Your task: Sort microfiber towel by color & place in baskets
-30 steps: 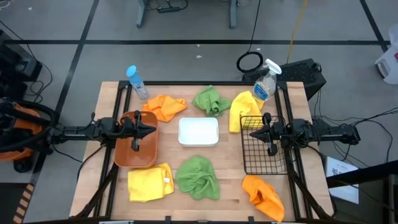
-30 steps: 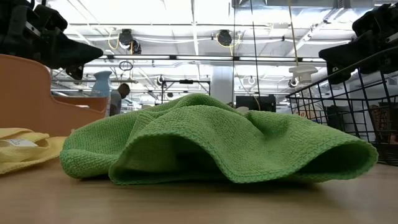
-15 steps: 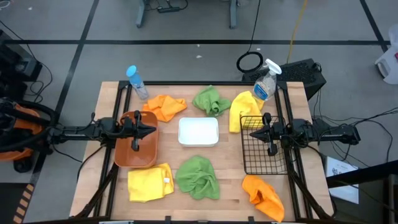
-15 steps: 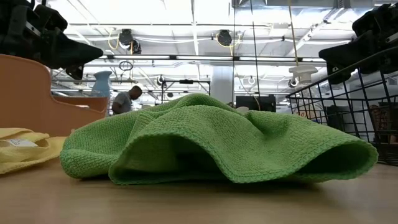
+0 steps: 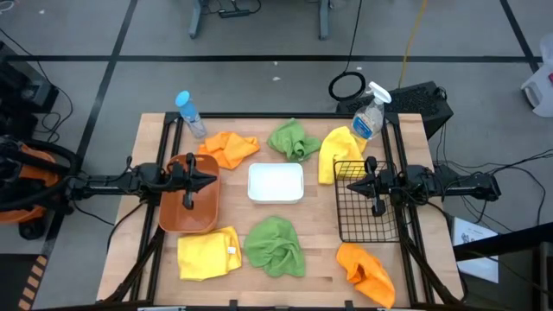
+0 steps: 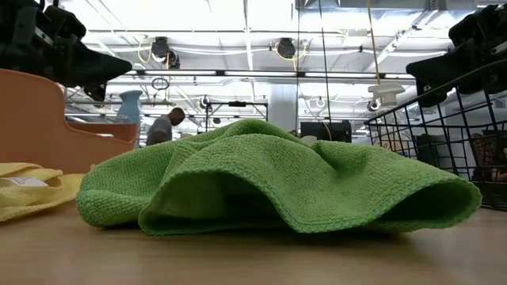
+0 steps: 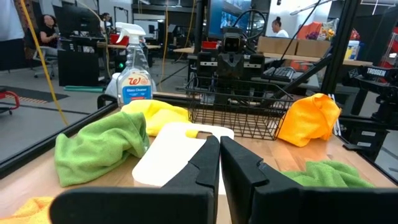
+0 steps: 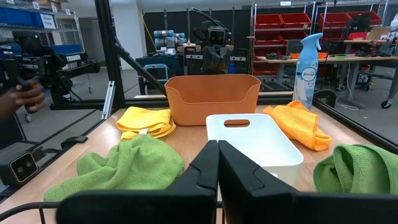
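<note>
**A:** Which step is this? Nothing looks sorted.

**B:** Judging by the layout, the sort has not begun. All six cloths lie loose on the table (image 5: 320, 268): an orange towel (image 5: 229, 148), a green towel (image 5: 293, 139) and a yellow towel (image 5: 337, 151) along the far side, and another yellow towel (image 5: 207, 253), green towel (image 5: 275, 245) and orange towel (image 5: 366, 271) along the near edge.

**A:** And the baskets?

**B:** In a row across the middle — the orange-brown tub (image 5: 188, 207) on the left, the white tub (image 5: 276, 183) in the centre, the black wire basket (image 5: 366, 206) on the right. No cloth is inside any of them, though the far yellow one touches the wire basket's far corner.

**A:** The arms?

**B:** The left gripper (image 5: 206, 181) hangs over the orange-brown tub, the right gripper (image 5: 354, 187) over the wire basket, facing each other. Both sets of jaws are closed, holding nothing — the wrist views show the fingers pressed together.

**A:** So the next move?

**B:** Probably a first pick. One arm would need to open its jaws, swing off its basket and come down on a nearby cloth — pinching a raised fold, since the fabric lies slack. The spray bottle (image 5: 368, 115) and blue-capped bottle (image 5: 191, 114) at the far corners should be left alone.
</note>
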Controlling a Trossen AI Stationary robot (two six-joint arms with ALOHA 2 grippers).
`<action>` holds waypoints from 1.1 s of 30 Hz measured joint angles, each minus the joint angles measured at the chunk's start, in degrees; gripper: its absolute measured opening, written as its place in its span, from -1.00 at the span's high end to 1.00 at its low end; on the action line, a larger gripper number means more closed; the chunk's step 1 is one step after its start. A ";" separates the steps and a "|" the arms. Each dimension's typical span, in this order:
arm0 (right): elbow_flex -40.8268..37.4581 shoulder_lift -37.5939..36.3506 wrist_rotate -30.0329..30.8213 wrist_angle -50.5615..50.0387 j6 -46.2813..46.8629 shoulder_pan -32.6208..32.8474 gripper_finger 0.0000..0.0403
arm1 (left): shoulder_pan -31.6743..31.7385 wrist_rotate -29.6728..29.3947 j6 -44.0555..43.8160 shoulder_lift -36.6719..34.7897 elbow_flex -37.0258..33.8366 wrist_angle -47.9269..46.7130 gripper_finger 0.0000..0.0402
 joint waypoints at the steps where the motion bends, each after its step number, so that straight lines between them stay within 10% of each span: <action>1: 0.00 0.00 -0.02 0.01 -0.01 0.01 1.00 | -0.02 -0.16 0.00 0.00 -0.02 0.02 0.89; 20: -0.03 0.01 0.26 0.34 -2.65 0.01 1.00 | -0.02 0.54 1.40 0.00 5.11 -0.15 0.89; 33: -0.03 -0.01 0.26 0.39 -2.60 0.01 1.00 | -0.02 0.81 1.32 5.17 26.69 -20.32 0.89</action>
